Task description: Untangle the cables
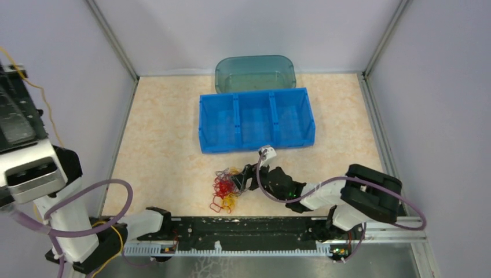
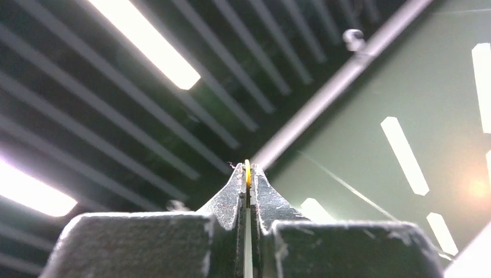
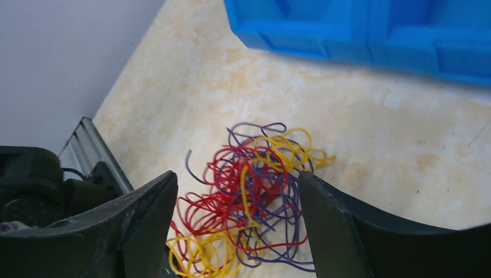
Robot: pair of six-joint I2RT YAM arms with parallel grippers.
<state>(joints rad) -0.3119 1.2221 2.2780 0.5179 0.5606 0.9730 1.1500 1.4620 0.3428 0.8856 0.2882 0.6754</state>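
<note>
The cables are a tangled clump [image 1: 226, 188] of red, yellow and purple strands lying on the table in front of the blue bin. In the right wrist view the clump [image 3: 255, 179] lies between my fingers. My right gripper [image 1: 243, 178] is open, low over the clump's right side, with its jaws [image 3: 236, 194] standing wide on either side of the strands. My left gripper [image 1: 13, 72] is raised high at the far left and points up at the ceiling. Its jaws [image 2: 248, 180] are shut on a thin yellow strand [image 2: 248, 169]. That yellow strand [image 1: 40, 95] hangs down beside the left arm.
A blue three-compartment bin [image 1: 257, 119] stands behind the clump and also shows in the right wrist view [image 3: 359, 29]. A teal translucent tub [image 1: 255, 72] sits against the back wall. A black rail [image 1: 231, 231] runs along the near edge. White walls enclose the table.
</note>
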